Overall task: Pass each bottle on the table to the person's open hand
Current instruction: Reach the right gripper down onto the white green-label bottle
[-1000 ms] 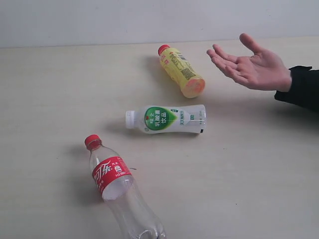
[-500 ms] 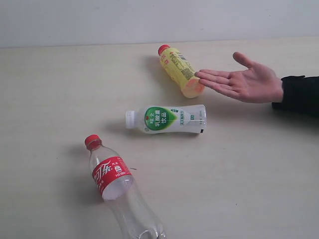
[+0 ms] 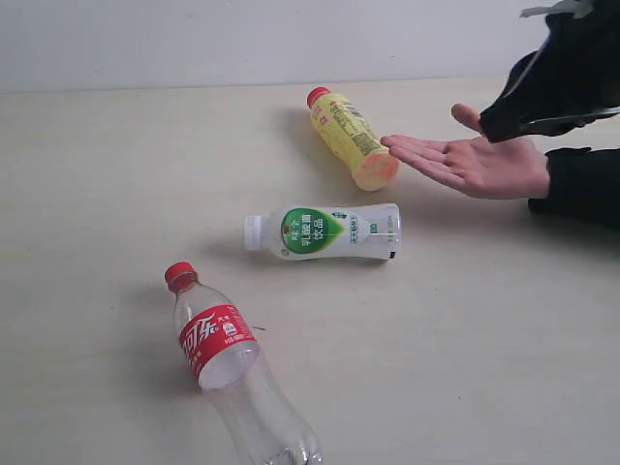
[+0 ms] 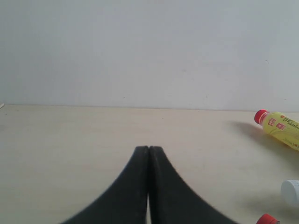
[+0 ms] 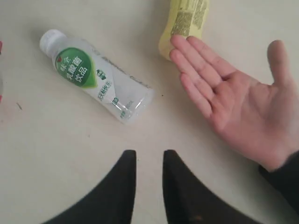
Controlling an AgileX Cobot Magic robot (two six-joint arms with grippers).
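Observation:
Three bottles lie on the table (image 3: pixel 504 339): a yellow one with a red cap (image 3: pixel 351 139) at the back, a white one with a green label (image 3: pixel 325 232) in the middle, and a clear one with a red cap and red label (image 3: pixel 232 368) at the front left. The person's open hand (image 3: pixel 475 163) reaches in from the right, palm up, fingertips by the yellow bottle's base. My right gripper (image 5: pixel 149 154) hovers above the table near the hand (image 5: pixel 233 102) and the white bottle (image 5: pixel 96 81), open a little and empty. My left gripper (image 4: pixel 149 148) is shut and empty, low over the table.
The right arm's black body (image 3: pixel 567 73) hangs over the person's wrist at the upper right. A pale wall (image 3: pixel 242 39) backs the table. The left wrist view catches the yellow bottle (image 4: pixel 280 128), a white cap (image 4: pixel 292 191) and a red cap (image 4: pixel 267 219) off to one side.
The person's hand dropped from a raised, cupped pose to a flat palm near the yellow bottle. My right arm has come into the exterior view above that hand.

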